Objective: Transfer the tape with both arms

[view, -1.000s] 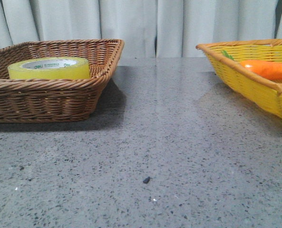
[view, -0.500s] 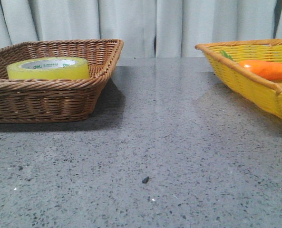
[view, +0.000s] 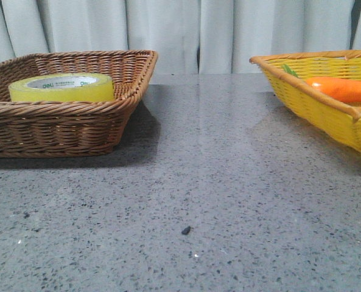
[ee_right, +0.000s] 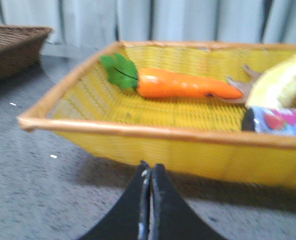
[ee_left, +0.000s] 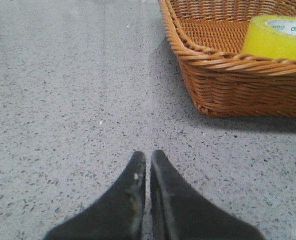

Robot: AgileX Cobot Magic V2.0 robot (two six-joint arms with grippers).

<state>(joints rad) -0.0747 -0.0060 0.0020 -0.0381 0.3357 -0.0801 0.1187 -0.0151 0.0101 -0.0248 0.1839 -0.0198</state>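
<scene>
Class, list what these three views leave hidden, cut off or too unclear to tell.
- Tape: lower part hidden by the brown basket wall in the front view; cut off by the picture edge in the left wrist view.
- Yellow basket: cut off at the right edge, front view.
- Objects beside the carrot: blurred and cut off, right wrist view.
- Both arms: outside the front view.

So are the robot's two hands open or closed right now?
Left gripper: closed, holding nothing.
Right gripper: closed, holding nothing.
</scene>
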